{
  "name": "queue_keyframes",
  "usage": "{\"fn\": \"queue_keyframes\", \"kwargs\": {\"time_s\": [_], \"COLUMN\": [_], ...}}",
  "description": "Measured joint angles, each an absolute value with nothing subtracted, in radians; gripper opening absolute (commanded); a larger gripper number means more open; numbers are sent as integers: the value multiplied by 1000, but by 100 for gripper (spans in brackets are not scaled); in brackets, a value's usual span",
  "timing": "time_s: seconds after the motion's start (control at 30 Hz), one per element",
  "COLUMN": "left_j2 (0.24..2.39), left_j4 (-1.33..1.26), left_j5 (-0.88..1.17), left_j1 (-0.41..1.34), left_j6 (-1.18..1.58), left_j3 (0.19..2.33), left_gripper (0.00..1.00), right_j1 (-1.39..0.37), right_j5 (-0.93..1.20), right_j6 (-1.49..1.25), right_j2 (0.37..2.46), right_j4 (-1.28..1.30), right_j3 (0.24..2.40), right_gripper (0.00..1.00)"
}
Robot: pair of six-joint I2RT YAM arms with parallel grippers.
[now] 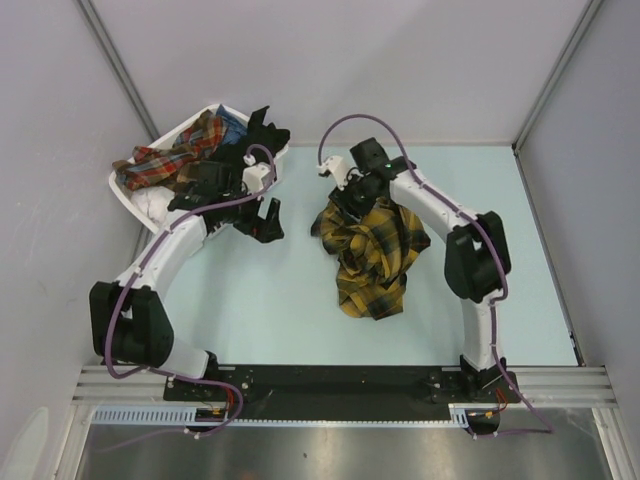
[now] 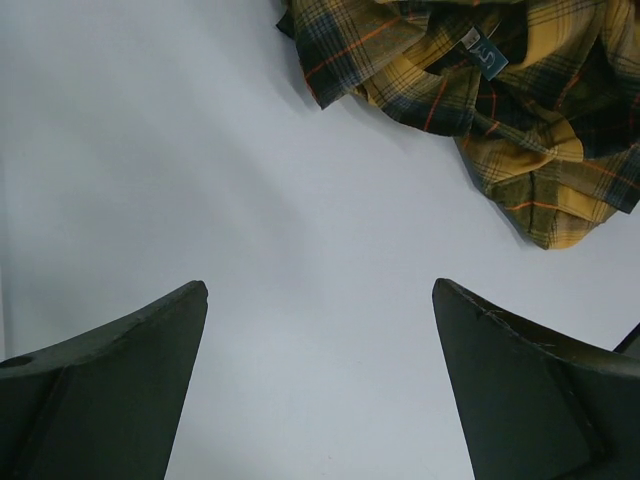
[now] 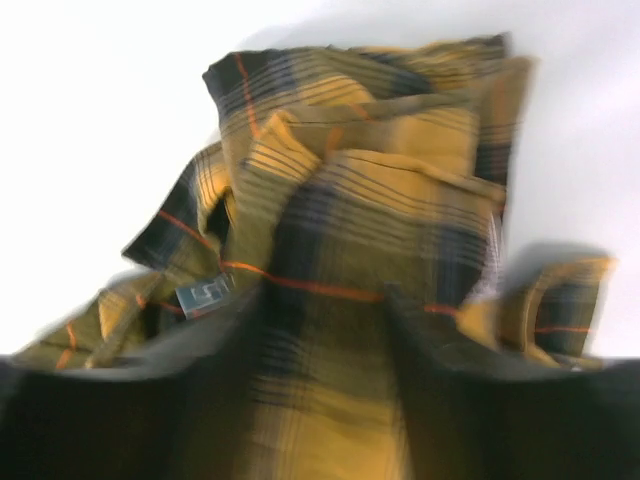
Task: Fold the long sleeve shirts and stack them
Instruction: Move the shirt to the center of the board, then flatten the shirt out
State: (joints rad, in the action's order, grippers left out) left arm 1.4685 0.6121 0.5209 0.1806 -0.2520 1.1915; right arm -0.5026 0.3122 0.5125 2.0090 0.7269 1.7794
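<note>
A mustard-yellow and black plaid long sleeve shirt (image 1: 375, 262) lies crumpled on the pale table, right of centre. My right gripper (image 1: 355, 200) is down on the shirt's far edge. In the right wrist view its blurred dark fingers (image 3: 450, 400) stand on either side of a fold of the shirt (image 3: 380, 130), which fills the gap at the gripper (image 3: 325, 295). My left gripper (image 1: 268, 220) hangs over bare table left of the shirt. It is open (image 2: 320, 290) with nothing between its fingers, and the shirt (image 2: 480, 90) lies beyond it at upper right.
A white plastic basket (image 1: 128, 190) sits at the far left corner, holding more plaid shirts (image 1: 170, 155) in red-brown and blue. Grey walls close in the back and sides. The arm bases stand on a black rail (image 1: 340, 378) at the near edge.
</note>
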Motion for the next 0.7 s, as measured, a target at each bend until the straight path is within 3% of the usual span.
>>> {"fn": "queue_keyframes", "kwargs": {"time_s": [0.03,0.07,0.3,0.47,0.7], "left_j2": [1462,1456,1454,1545,1844], "left_j4": [612,612,594,498,364], "left_j5": [519,518,531,515,472], "left_j1": [181,181,181,238,390], "left_j6": [-252,-252,-251,-233,-174], "left_j3": [1191,1191,1177,1180,1327], "left_gripper": [99,99,98,99,100], "right_j1": [-515,-525,-479,-368,-160], "right_j5": [299,288,308,387,487], "right_j6": [518,517,493,459,394], "right_j2": [2036,2068,2110,1985,1720], "right_j4": [739,762,855,866,867], "right_j3": [1800,1830,1980,1942,1782], "right_gripper": [12,0,0,0,0]}}
